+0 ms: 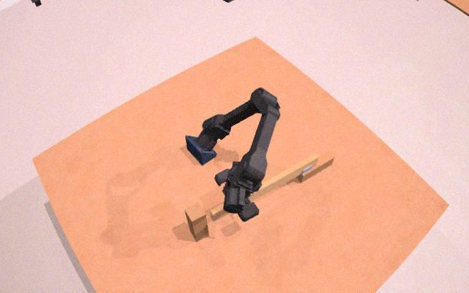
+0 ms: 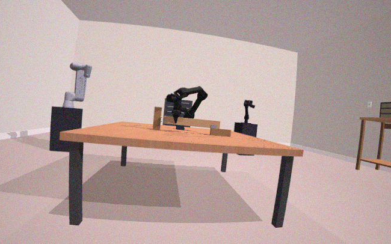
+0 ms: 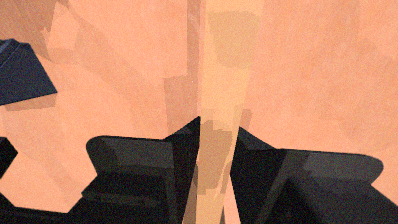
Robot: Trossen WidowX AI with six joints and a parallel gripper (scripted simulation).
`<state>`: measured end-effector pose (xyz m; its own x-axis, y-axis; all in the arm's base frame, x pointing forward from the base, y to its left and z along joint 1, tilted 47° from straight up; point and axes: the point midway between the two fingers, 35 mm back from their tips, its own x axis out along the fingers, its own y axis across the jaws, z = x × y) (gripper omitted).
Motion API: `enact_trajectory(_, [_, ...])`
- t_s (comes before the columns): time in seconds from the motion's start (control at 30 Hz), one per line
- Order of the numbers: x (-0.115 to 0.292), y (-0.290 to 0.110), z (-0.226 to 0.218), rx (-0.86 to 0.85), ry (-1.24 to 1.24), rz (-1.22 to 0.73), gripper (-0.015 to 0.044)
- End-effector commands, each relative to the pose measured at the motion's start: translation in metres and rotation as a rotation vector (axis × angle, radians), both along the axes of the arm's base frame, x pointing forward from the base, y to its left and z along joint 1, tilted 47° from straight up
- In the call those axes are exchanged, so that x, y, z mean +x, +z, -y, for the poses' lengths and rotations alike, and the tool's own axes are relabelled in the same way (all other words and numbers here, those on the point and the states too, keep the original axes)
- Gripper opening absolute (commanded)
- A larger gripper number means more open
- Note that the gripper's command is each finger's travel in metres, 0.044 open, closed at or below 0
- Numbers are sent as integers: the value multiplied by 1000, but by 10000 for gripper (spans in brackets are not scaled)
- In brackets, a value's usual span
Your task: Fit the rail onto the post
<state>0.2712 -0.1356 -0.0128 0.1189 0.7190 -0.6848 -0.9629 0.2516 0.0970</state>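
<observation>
Table (image 1: 338,232): orange top on dark legs; all items below are carried on it.

Arm (image 1: 262,145): black, bent at the elbow above the rail, with its dark blue base (image 1: 200,149) set behind the rail, well apart from it.

Rail (image 1: 287,175): long, pale wood, seen raised off the table in the exterior view and lying close to level. Its far end is seated in the bracket on the block. Its near end is found just beside the post; whether the two touch cannot be told, and the pegs are not made out.

Post (image 1: 196,221): short, upright, at the rail's near end.

Block (image 1: 316,168): low, at the rail's far end.

Gripper (image 3: 212,165): pinched on the rail near the post end, one finger (image 3: 140,160) pressed to each side.
</observation>
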Motion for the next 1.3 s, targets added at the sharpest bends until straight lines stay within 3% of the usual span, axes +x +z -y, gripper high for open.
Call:
enact_trajectory(0.0, [0, 0, 3, -4, -3, 6, 0])
enact_trajectory(1.27, [-3, -9, 11, -4, -3, 6, 0])
